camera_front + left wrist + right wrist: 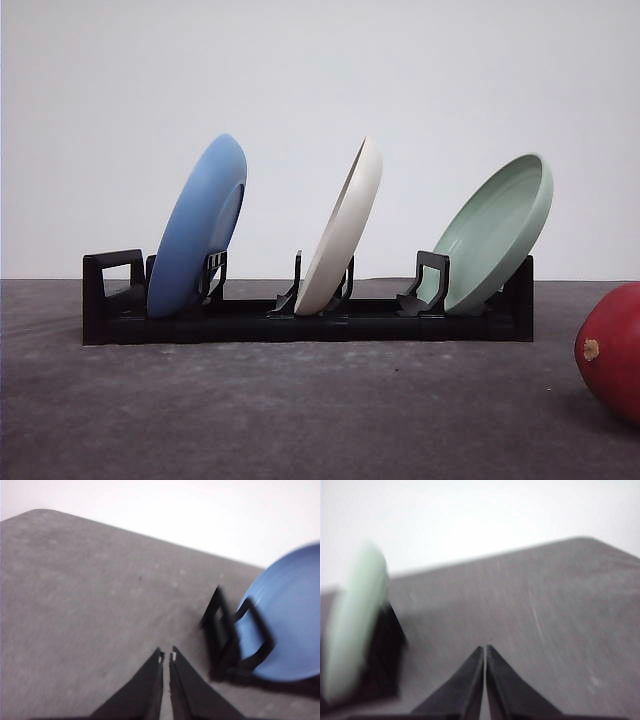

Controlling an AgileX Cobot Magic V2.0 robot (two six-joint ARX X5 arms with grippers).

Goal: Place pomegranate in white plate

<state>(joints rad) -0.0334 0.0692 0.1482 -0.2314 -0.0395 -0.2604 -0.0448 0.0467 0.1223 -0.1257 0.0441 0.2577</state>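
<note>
Where the front view is cut off at its right edge, the pomegranate (612,350) is seen resting on the dark grey table (300,410), in the near right part of the surface. Only part of the fruit is visible; its skin is red, and a small pale brown spot is shown on the side facing left. The pomegranate is placed well apart from the black plate rack (300,318), nearer to the camera than the rack and to the right of it.

The white plate (343,230) is held on edge in the middle slot of the rack, tilted with its top toward the right. The blue plate (195,232) is held in the left slot and the pale green plate (495,232) in the right slot, both tilted the same way. The three plates are kept apart from one another.

In the left wrist view, the left gripper (166,656) is shown above bare table with its jaws brought nearly together, a thin gap only, and nothing is held. In the right wrist view, the right gripper (484,648) is shown with its jaws closed tip to tip, and nothing is held. Both wrist views are blurred.

No brand, label or writing can be read on any item.
</note>
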